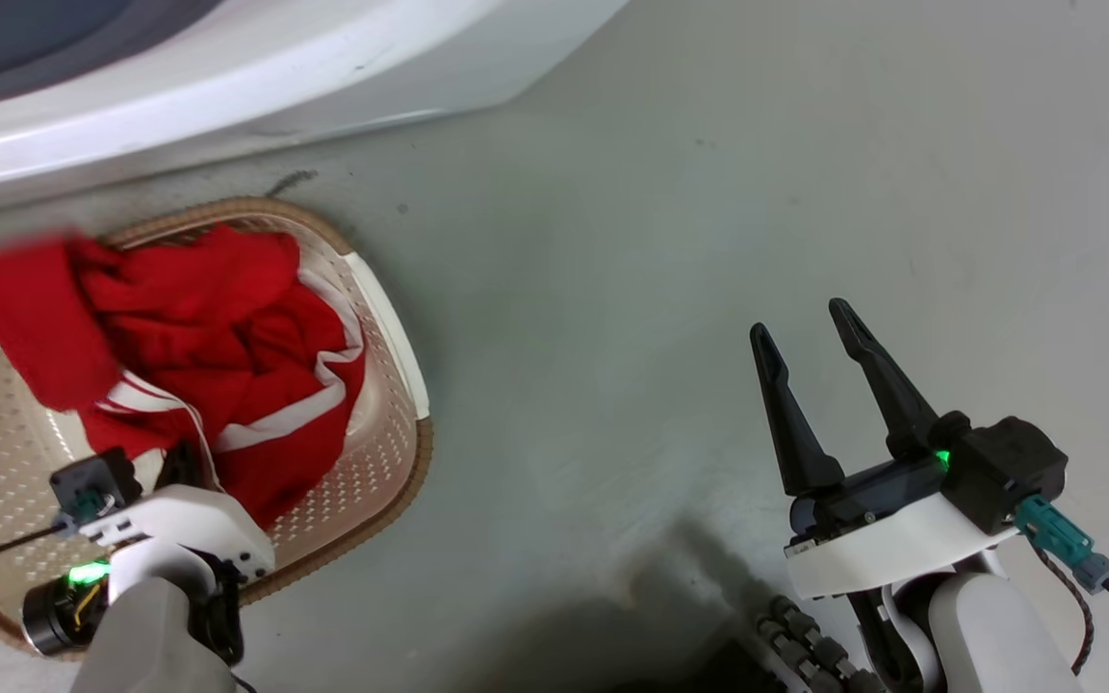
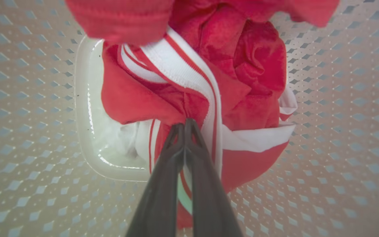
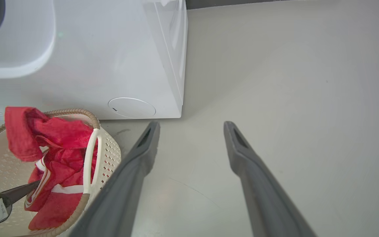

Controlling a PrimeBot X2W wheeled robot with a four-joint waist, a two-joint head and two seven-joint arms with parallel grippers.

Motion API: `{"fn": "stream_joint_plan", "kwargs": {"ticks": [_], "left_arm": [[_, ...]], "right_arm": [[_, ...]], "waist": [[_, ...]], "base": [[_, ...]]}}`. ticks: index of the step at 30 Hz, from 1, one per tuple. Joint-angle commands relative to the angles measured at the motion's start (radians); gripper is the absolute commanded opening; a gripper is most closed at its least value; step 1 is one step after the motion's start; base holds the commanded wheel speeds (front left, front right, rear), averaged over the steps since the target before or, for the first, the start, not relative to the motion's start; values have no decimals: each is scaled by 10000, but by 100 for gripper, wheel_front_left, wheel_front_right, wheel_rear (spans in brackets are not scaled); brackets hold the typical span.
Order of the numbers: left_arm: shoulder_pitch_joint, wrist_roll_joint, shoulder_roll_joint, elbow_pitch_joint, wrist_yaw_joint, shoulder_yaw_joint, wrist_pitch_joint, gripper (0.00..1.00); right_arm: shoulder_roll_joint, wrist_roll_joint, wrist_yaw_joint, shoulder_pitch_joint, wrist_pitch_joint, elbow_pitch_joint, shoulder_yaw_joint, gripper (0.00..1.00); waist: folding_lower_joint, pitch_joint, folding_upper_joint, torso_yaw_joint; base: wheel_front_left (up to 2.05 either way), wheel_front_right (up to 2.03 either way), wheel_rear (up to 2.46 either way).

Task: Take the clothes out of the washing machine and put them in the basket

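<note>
The clothes (image 1: 227, 327) are a bunched red garment with white stripes, lying in the cream perforated basket (image 1: 417, 452) at the left of the head view. My left gripper (image 2: 184, 122) is shut on a fold of the clothes (image 2: 248, 65) above the basket's floor (image 2: 341, 131). In the right wrist view the clothes (image 3: 61, 138) rise above the basket's brown rim (image 3: 77, 112), with a left finger (image 3: 21, 191) reaching into them. The white washing machine (image 1: 227, 67) stands just behind the basket. My right gripper (image 1: 798, 320) is open over bare floor, holding nothing.
Grey floor (image 1: 660, 241) spreads to the right of the basket and the machine. The machine's front corner and its round cover (image 3: 132, 107) sit close to the basket. A glossy white panel (image 2: 87, 131) lies on the basket's floor under the clothes. My base shows dark at the bottom (image 1: 805, 654).
</note>
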Motion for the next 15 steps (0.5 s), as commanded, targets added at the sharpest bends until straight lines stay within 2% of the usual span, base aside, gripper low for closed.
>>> {"fn": "stream_joint_plan", "kwargs": {"ticks": [1,3,4,5,6,15], "left_arm": [[-251,-49,113,157,56,96,-25,0],[-414,-43,125,378,72,144,-25,0],[-496,-22,119,469,97,147,-25,7],[-571,-15,120,566,125,170,-25,40],[-627,-9,137,627,163,192,-25,100],[-31,81,-206,873,-15,238,-25,100]], "right_arm": [[9,18,-3,-198,-81,43,23,100],[9,10,-3,-234,-116,96,31,100],[9,10,-3,-248,-122,129,28,100],[9,7,-3,-278,-134,170,30,100],[9,-9,-3,-304,-143,215,36,100],[6,-145,-3,-133,-185,687,-96,100]], "waist": [[-2,225,0,-125],[-2,257,0,-130],[-2,255,0,-124],[-2,230,0,-117],[-2,165,0,-102],[-2,-1501,0,248]], "base": [[0,0,0],[0,0,0],[0,0,0],[0,0,0],[0,0,0],[0,0,0]]}}
